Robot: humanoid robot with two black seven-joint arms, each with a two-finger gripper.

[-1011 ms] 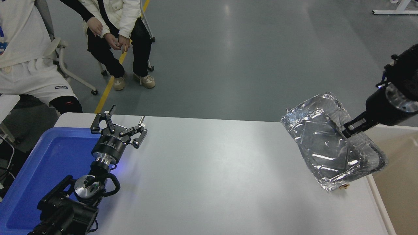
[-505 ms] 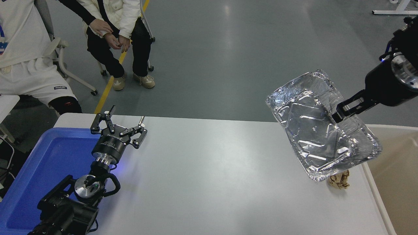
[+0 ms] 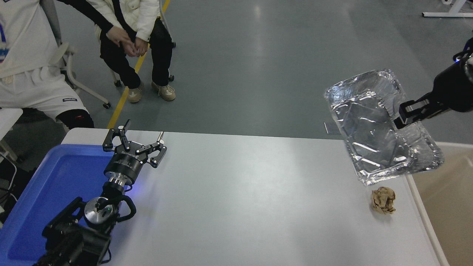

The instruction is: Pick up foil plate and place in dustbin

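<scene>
One crumpled silver foil plate point(image 3: 373, 133) pinched in the right gripper point(image 3: 401, 117), up off the table; one brown paper ball point(image 3: 383, 200), one beige dustbin point(image 3: 449, 199). Left gripper point(image 3: 142, 142) parked, fingers spread.

The white table point(image 3: 236, 199) carries a small crumpled brown paper ball point(image 3: 383, 200), which lies directly on its surface near the right edge, just beside the beige dustbin point(image 3: 449, 199) that stands against that side. At the opposite end, well apart from the paper ball, a blue plastic tray point(image 3: 55, 181) rests at the table's left edge and overhangs it. The broad stretch of tabletop between the paper ball and the tray shows only soft reflections.
</scene>
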